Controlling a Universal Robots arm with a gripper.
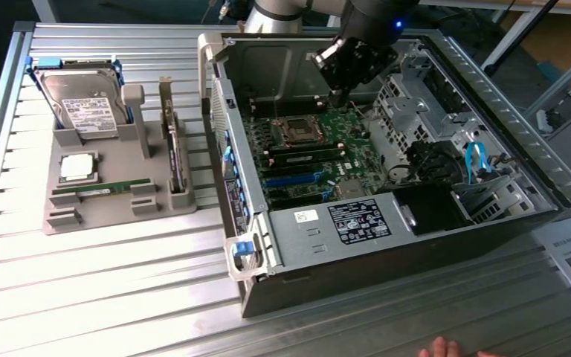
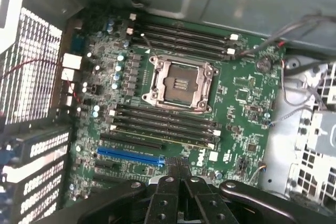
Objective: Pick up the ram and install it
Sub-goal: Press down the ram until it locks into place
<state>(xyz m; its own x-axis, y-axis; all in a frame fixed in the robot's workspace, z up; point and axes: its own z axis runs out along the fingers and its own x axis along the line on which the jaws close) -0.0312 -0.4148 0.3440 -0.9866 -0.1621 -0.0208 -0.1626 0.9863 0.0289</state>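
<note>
On the green motherboard (image 2: pixel 236 108), a white "DELL" logo (image 2: pixel 200 156) stands just beside the lowest memory slot, near the blue expansion slot. The black label (image 1: pixel 362 221) with white print on the grey power-supply housing of the open computer case cannot be read, nor can the white sticker (image 1: pixel 308 216) beside it. The white label (image 1: pixel 91 115) on the silver hard drive standing in the grey holder carries print too small to read.

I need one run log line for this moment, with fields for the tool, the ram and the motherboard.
tool: shut, empty, above motherboard | ram: lying in parts holder | CPU socket: empty
</note>
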